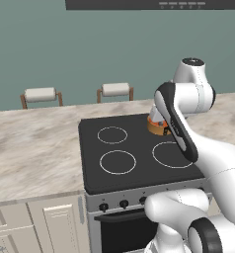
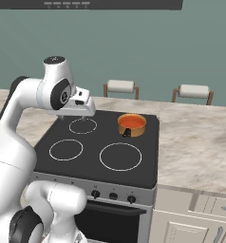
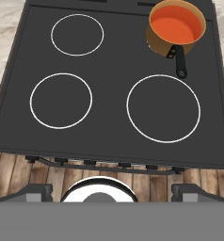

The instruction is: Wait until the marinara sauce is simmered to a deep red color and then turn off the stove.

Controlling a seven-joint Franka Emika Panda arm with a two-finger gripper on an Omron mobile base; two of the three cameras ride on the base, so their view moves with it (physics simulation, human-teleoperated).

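While the orange-red marinara sauce (image 3: 176, 24) sits in its small copper pot (image 3: 157, 43), the open, empty gripper (image 3: 112, 192) hovers; the black glass stove's (image 3: 109, 117) small stiff knobs (image 2: 113, 196) probably need pinching by their rims.

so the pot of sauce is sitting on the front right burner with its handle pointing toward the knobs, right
Not quite. The pot sits on the back right burner of the stove, not the front right; the front right ring is bare. The hand view shows this. The handle does point toward the knobs.

Even, bright, flat rendered light, no glare or blur, sharp throughout, hardly any cast shadows.
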